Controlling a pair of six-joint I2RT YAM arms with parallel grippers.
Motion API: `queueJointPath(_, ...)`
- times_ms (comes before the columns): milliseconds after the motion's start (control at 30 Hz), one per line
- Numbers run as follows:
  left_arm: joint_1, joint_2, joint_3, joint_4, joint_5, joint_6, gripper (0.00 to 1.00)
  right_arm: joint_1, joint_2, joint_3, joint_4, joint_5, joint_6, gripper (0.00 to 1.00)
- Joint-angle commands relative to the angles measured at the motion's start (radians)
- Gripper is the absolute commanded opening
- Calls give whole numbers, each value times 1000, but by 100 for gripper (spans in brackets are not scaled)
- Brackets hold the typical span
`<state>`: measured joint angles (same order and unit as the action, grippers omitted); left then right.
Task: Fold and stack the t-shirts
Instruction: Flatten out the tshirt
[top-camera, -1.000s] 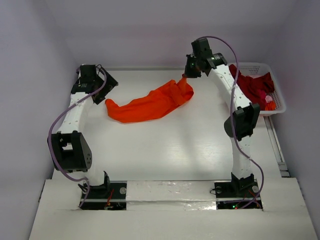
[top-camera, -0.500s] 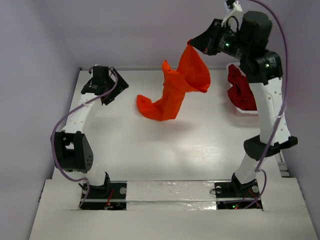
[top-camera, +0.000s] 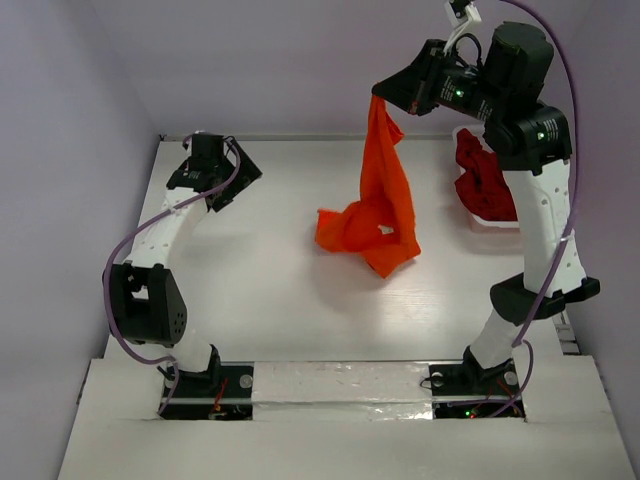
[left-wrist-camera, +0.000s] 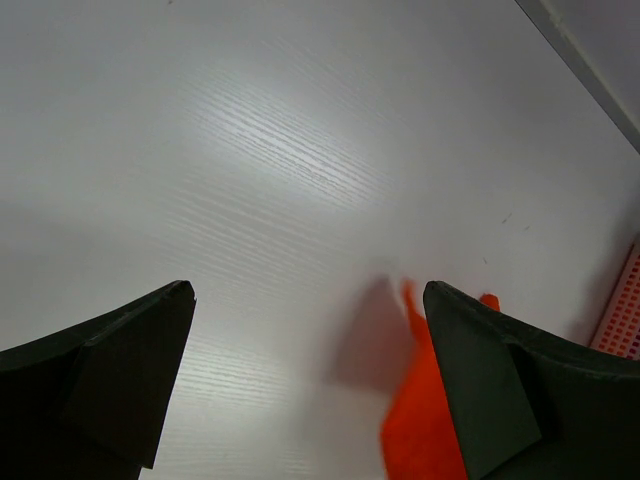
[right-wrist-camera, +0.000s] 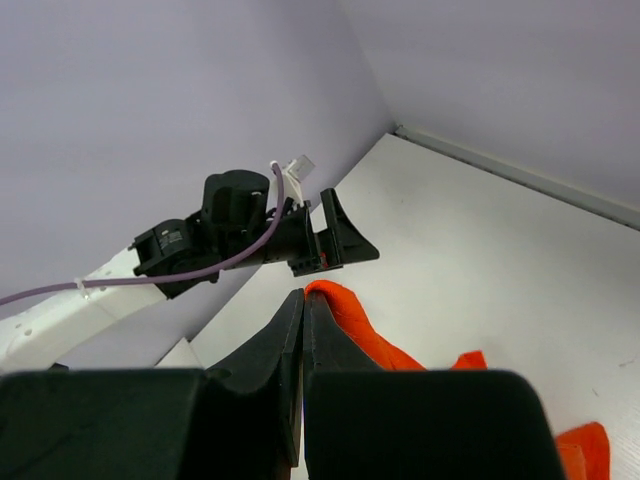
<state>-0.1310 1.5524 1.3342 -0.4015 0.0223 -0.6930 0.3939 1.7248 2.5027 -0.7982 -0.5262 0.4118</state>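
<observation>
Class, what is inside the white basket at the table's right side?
A crumpled dark red t-shirt lies in the basket. The right arm covers much of the basket, so anything else inside it, or under the shirt, cannot be seen.

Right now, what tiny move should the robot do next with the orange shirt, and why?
Probably bring the open left fingers over to pinch a second corner of the orange t-shirt. The shut right fingers hold it up by one point, so it hangs bunched, its bottom crumpled on the table.
</observation>
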Motion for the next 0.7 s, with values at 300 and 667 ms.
queueJointPath(300, -30, -48, -24, 16, -12, -17, 99, 5, -27, 10, 34, 38, -22, 0)
queueJointPath(667, -143, -48, -41, 27, 13, -39, 99, 5, -7, -2, -9, 152, -13, 0)
